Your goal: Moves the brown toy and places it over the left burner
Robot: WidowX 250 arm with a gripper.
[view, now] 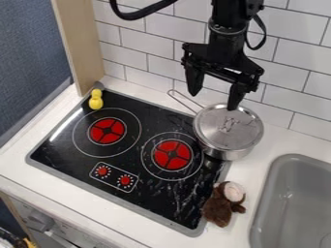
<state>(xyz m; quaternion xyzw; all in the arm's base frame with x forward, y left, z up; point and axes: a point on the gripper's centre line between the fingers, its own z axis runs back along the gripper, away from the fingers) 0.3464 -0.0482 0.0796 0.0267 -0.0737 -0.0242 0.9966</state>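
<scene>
Black stovetop, white tiled wall

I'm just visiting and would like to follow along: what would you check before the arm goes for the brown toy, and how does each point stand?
1. Gripper open, with nothing between its fingers: ok.
2. Brown plush toy uncovered, beside the stove's front right edge: ok.
3. Gripper lined up over the toy: not ok; it hangs near the lidded saucepan.
4. Red disc of the left burner uncovered, with the yellow toy behind it: ok.
5. Enough height to pass the saucepan: cannot tell.
</scene>
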